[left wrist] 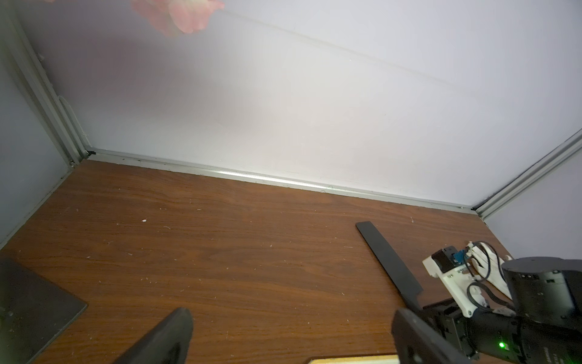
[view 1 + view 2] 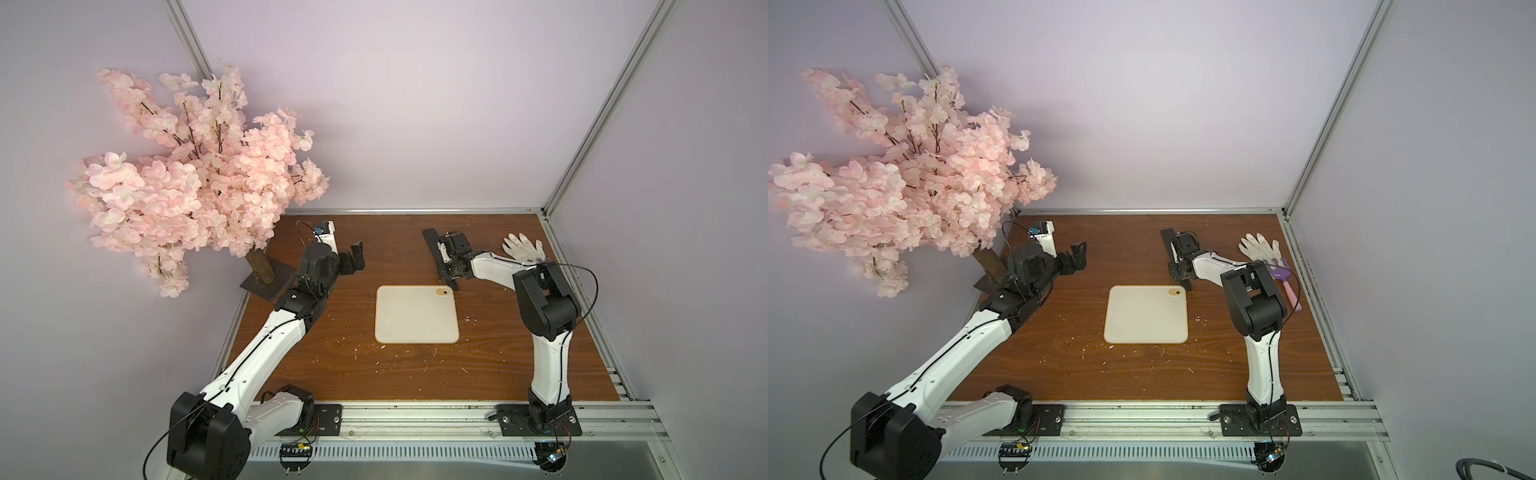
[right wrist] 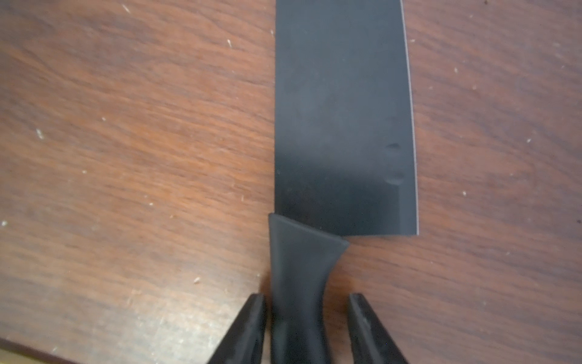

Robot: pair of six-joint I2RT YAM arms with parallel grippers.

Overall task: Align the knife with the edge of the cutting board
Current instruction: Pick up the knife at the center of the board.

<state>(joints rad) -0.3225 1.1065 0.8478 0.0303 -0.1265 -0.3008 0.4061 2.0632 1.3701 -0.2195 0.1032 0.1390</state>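
The matte-black knife (image 2: pixel 432 246) (image 2: pixel 1168 242) lies flat on the wooden table behind the far right corner of the cream cutting board (image 2: pixel 415 316) (image 2: pixel 1144 316), at an angle to the board's edges. Its handle end reaches nearly to the corner with the orange-ringed hole. My right gripper (image 2: pixel 445 271) (image 2: pixel 1177 270) points down over the handle. In the right wrist view the gripper (image 3: pixel 307 299) straddles the handle just behind the blade (image 3: pixel 343 126). One finger is almost against the handle and a gap shows at the other. My left gripper (image 2: pixel 357 259) (image 1: pixel 293 315) hangs open and empty left of the board.
A pink blossom tree (image 2: pixel 187 178) on a dark base plate (image 2: pixel 268 282) fills the back left corner. A white glove (image 2: pixel 521 247) and a purple fork with a pink handle (image 2: pixel 1283 274) lie at the back right, partly under my right arm. Walls enclose the table.
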